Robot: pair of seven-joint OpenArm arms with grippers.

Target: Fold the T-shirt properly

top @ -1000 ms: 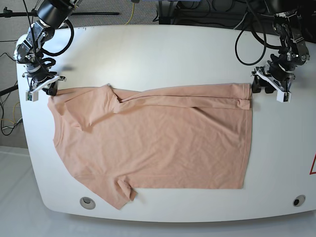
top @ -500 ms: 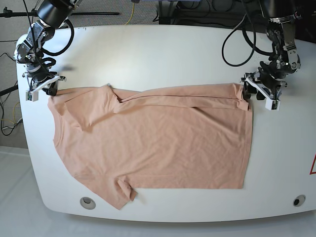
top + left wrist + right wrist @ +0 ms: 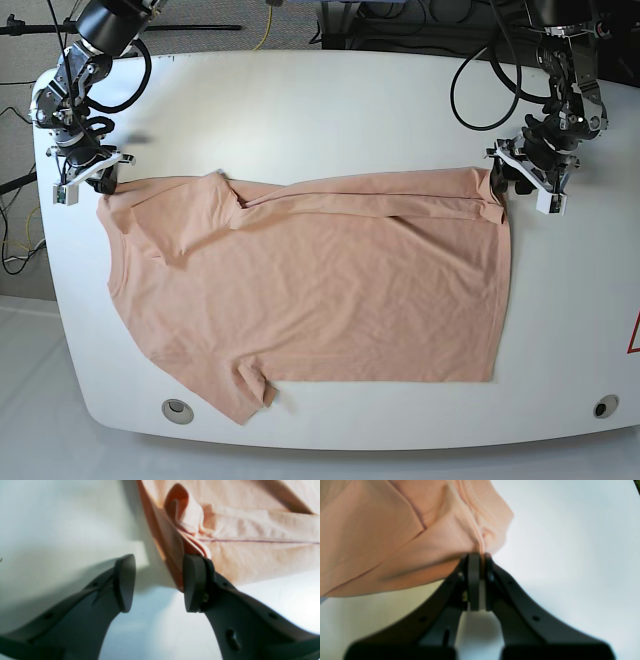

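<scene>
The peach T-shirt [image 3: 320, 290] lies spread flat on the white table [image 3: 330, 110], with its far edge folded over in a narrow band. My left gripper [image 3: 510, 183] is at the shirt's far right corner. In the left wrist view this gripper [image 3: 158, 582] is open, and the layered corner of the T-shirt [image 3: 175, 562] stands inside the gap against the right finger [image 3: 192, 585]. My right gripper [image 3: 88, 183] is at the far left corner. In the right wrist view it [image 3: 480, 562] is shut on a pinch of the T-shirt [image 3: 382, 542].
Two round fittings [image 3: 178, 410] [image 3: 605, 406] sit near the table's front edge. Cables [image 3: 480, 90] hang behind the far edge. A red mark [image 3: 634, 335] shows at the right border.
My left gripper has moved left onto the shirt's far right corner and its jaws have opened slightly wider. The right gripper and the shirt have stayed put.
</scene>
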